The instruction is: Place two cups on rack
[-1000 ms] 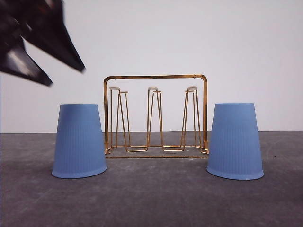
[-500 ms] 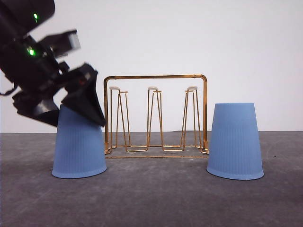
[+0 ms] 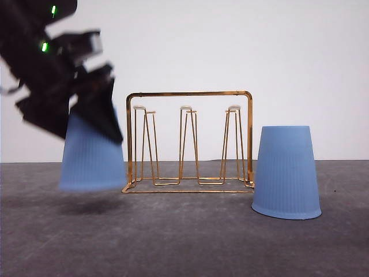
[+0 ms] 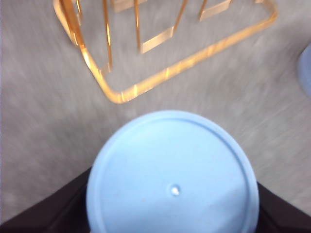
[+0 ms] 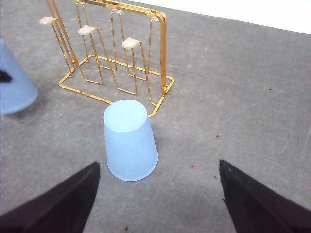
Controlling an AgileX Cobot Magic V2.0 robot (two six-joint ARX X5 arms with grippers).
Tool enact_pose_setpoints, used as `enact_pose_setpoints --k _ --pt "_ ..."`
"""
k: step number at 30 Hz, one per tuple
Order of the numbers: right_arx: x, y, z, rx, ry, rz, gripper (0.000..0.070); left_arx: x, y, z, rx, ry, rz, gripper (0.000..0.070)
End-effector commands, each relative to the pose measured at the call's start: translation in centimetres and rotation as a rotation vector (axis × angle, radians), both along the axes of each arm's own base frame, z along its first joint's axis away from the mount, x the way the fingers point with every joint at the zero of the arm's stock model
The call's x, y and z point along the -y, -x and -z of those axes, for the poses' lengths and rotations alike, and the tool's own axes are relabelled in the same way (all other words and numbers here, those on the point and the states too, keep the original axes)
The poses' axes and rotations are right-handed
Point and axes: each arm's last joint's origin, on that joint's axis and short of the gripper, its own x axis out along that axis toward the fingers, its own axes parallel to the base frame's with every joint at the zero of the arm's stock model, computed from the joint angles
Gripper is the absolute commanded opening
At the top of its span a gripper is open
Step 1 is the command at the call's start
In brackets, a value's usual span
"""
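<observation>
on the near right of the grey tabletop point(image 3: 190, 242), a light blue tapered plastic cup with fine ribbing point(image 3: 286, 173) stands mouth down, close beside the right end of the rack but apart from it; seen from the right wrist camera, the right gripper point(image 5: 158, 194) hangs above it with its dark fingers spread wide and nothing between them

to the left, the left gripper point(image 3: 86, 118) is clamped on the upper part of a second, identical light blue cup point(image 3: 92, 158), mouth down and lifted clear of the table, a shadow under its rim; this cup is blurred, and from the wrist camera its flat round base point(image 4: 172, 177) sits between the two dark fingers point(image 4: 43, 213)

just behind and between the cups stands the thin gold wire rack point(image 3: 190, 141), an arched rectangular frame on a flat base, with narrow upright prongs capped in white tips point(image 3: 185, 108); the raised cup hangs just left of the frame's left post, its rim well below the prong tips

judging from this, the cup must go higher before crossing over the rack: carried sideways at this height, its wall or rim would likely strike the frame and shove or tip the light wire rack; a grip on a smooth tapered wall could also let the cup slide down out of the fingers
</observation>
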Motion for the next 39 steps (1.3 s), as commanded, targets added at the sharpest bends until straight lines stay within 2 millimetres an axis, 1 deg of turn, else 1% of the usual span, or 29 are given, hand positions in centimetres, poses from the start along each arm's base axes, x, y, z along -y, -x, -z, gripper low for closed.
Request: enact_pose_setpoints --k 1,5,9,11,14,17,28,32,35,36,37,39 --pt "0.0 0.0 -0.4 0.021 0.002 0.0 0.0498 0.4 -0.3 -2.2 0.015 0.009 0.004 0.0305" --pt "0.0 0.0 -0.4 0.021 0.002 0.0 0.0498 0.6 -0.8 -6.1 0.067 0.031 0.001 0.0305" --pt "0.0 0.0 -0.4 0.021 0.002 0.0 0.0498 0.9 -1.4 -9.6 0.2 0.057 -0.035 0.0305" --pt "0.0 0.0 -0.4 0.021 0.002 0.0 0.0498 1.0 -1.7 -10.7 0.271 0.083 -0.048 0.0306" --pt "0.0 0.0 -0.4 0.021 0.002 0.001 0.0498 1.3 -2.4 -11.1 0.337 0.117 -0.049 0.0306" --pt "0.0 0.0 -0.4 0.02 0.002 0.001 0.0498 1.8 -3.2 -10.2 0.324 0.111 -0.049 0.0306" --pt "0.0 0.0 -0.4 0.021 0.002 0.001 0.0498 3.6 -6.9 -4.4 0.178 0.035 -0.045 0.0307" --pt "0.0 0.0 -0.4 0.021 0.003 0.001 0.0498 4.0 -7.8 -2.3 0.126 0.008 -0.044 0.0313" --pt "0.0 0.0 -0.4 0.021 0.003 0.001 0.0498 4.3 -8.2 -1.1 0.095 -0.007 -0.042 0.0319" --pt "0.0 0.0 -0.4 0.021 0.003 0.001 0.0498 4.3 -8.3 -0.9 0.087 -0.01 -0.041 0.0336" --pt "0.0 0.0 -0.4 0.022 0.002 0.001 0.0498 4.3 -8.4 -0.7 0.082 -0.011 -0.039 0.0373" --pt "0.0 0.0 -0.4 0.022 0.002 0.001 0.0498 4.4 -8.4 -0.7 0.082 -0.011 -0.038 0.0473"
